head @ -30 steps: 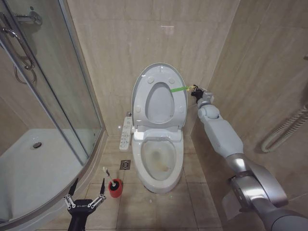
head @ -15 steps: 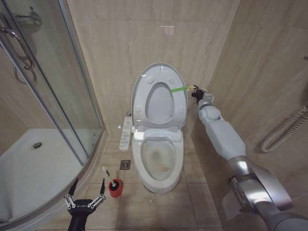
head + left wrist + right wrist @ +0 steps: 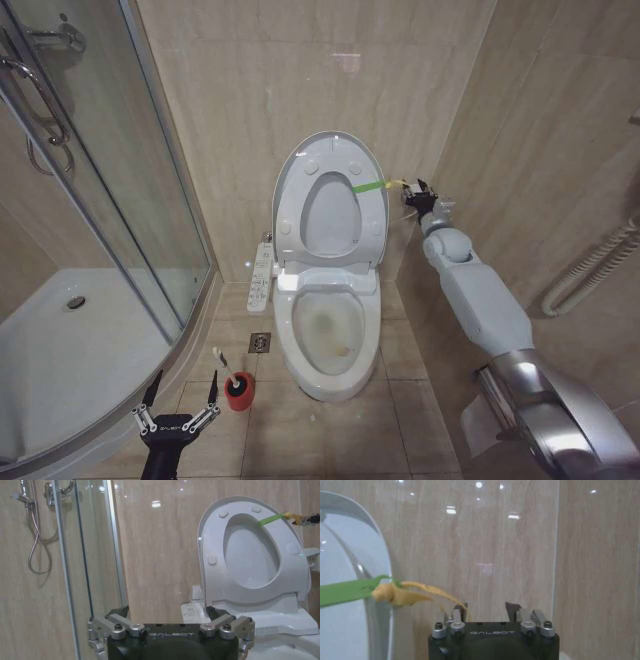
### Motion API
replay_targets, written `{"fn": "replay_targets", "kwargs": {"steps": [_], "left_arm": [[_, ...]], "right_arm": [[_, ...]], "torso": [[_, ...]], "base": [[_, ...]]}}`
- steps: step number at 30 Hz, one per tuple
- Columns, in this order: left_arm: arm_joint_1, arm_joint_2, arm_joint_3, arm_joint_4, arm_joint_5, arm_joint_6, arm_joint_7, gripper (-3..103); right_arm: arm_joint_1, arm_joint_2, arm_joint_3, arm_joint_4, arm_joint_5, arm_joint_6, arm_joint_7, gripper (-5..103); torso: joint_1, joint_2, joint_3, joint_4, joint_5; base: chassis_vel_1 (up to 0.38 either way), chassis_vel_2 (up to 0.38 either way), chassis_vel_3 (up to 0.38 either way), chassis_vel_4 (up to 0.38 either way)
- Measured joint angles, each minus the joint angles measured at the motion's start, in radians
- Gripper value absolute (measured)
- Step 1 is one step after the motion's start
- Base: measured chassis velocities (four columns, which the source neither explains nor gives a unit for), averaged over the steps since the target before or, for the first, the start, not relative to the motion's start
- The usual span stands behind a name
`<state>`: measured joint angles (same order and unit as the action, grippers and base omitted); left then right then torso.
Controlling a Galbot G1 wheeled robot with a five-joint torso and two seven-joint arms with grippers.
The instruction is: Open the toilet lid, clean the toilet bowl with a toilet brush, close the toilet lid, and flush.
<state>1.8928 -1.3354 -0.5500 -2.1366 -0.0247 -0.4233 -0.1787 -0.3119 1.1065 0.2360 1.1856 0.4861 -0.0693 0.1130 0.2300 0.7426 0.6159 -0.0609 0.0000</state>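
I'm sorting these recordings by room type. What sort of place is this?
A small tiled bathroom, probably in a home or hotel. A floor toilet with its toilet lid raised stands against the wall, a glass shower enclosure fills the corner beside it, and a toilet brush sits in its red cup.

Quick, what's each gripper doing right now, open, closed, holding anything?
Left gripper: open, holding nothing, low beside the toilet brush.
Right gripper: open, empty, beside the strap on the raised toilet lid.
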Motion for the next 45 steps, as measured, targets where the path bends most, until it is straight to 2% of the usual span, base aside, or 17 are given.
{"fn": "replay_targets", "kwargs": {"steps": [6,7,13,14,30,36,37,42,43,45], "left_arm": [[0.000,0.000,0.000,0.000,0.000,0.000,0.000,100],[0.000,0.000,0.000,0.000,0.000,0.000,0.000,100],[0.000,0.000,0.000,0.000,0.000,0.000,0.000,100],[0.000,0.000,0.000,0.000,0.000,0.000,0.000,100],[0.000,0.000,0.000,0.000,0.000,0.000,0.000,100],[0.000,0.000,0.000,0.000,0.000,0.000,0.000,100],[0.000,0.000,0.000,0.000,0.000,0.000,0.000,100],[0.000,0.000,0.000,0.000,0.000,0.000,0.000,100],[0.000,0.000,0.000,0.000,0.000,0.000,0.000,100],[0.000,0.000,0.000,0.000,0.000,0.000,0.000,100]], "right_arm": [[-0.056,-0.013,0.016,0.057,0.010,-0.010,0.008,52],[-0.072,-0.016,0.020,0.070,0.012,-0.011,0.009,79],[-0.137,-0.033,0.046,0.135,0.025,-0.019,0.014,79],[-0.145,-0.037,0.049,0.145,0.027,-0.020,0.014,91],[-0.243,-0.105,0.094,0.299,0.063,-0.045,0.015,91],[-0.266,-0.110,0.104,0.330,0.067,-0.050,0.015,91],[-0.271,-0.112,0.105,0.336,0.067,-0.051,0.015,96],[-0.258,-0.106,0.076,0.338,0.067,-0.062,0.025,96],[-0.244,-0.100,0.064,0.331,0.067,-0.065,0.031,93],[-0.227,-0.093,0.050,0.321,0.067,-0.069,0.038,93]], "torso": [[0.000,0.000,0.000,0.0000,0.0000],[0.000,0.000,0.000,0.0001,-0.0001],[0.000,0.000,0.000,0.0001,-0.0001],[0.000,0.000,0.000,0.0001,-0.0001],[0.000,0.000,0.000,0.0001,0.0000],[0.000,0.000,0.000,0.0001,0.0000],[0.000,0.000,0.000,0.0001,0.0000],[0.000,0.000,0.000,-0.0002,0.0001],[0.000,0.000,0.000,0.0000,0.0000],[0.000,0.000,0.000,0.0002,-0.0002]], "base": [[0.000,0.000,0.000,0.000],[0.000,0.000,0.000,0.000],[0.000,0.000,0.000,0.000],[0.000,0.000,0.000,0.000],[0.000,0.000,0.000,0.000],[0.000,0.000,0.000,0.000],[0.000,0.000,0.000,0.000],[0.000,0.000,0.000,0.000],[0.000,0.000,0.000,0.000],[0.000,0.000,0.000,0.000]]}}
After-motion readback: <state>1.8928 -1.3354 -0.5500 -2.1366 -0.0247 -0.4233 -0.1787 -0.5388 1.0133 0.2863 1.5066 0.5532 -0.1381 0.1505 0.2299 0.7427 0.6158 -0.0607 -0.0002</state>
